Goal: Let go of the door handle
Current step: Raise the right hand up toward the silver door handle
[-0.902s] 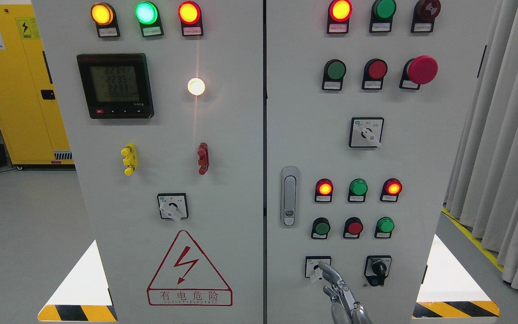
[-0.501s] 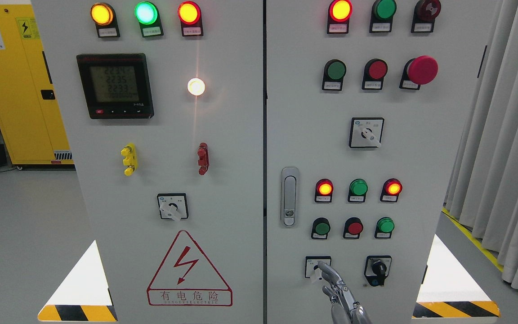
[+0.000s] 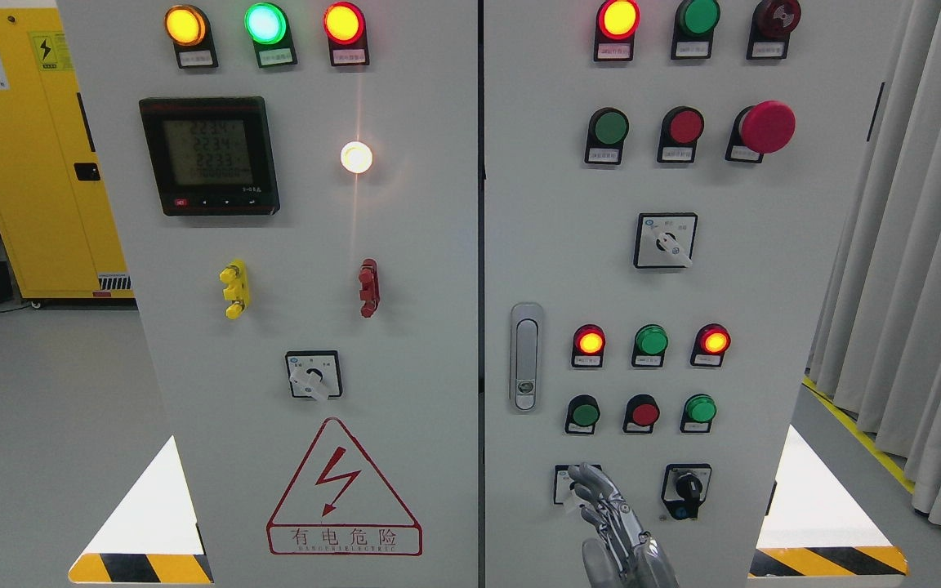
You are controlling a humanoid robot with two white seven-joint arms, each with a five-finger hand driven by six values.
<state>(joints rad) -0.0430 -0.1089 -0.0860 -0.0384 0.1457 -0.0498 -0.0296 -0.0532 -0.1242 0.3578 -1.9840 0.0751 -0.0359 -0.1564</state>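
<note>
The silver door handle (image 3: 526, 357) lies flush and upright on the left edge of the right cabinet door (image 3: 756, 269). Nothing touches it. My right hand (image 3: 601, 502) rises from the bottom edge, well below and to the right of the handle. Its metal fingers (image 3: 587, 479) are stretched upward and slightly spread, holding nothing. They overlap the small white rotary switch (image 3: 562, 483) on the door's lower part. Whether they touch the switch or hover in front of it is unclear. My left arm does not show.
Indicator lamps and push buttons (image 3: 644, 412) sit above the hand, and a black key switch (image 3: 688, 490) to its right. The left door (image 3: 405, 327) carries a meter (image 3: 209, 155) and a warning triangle (image 3: 343, 490). Grey curtains (image 3: 920, 245) hang at right, a yellow cabinet (image 3: 21, 163) stands at left.
My right hand has risen a little, and more of its fingers now show, spread over the small rotary switch. The door and handle have not moved.
</note>
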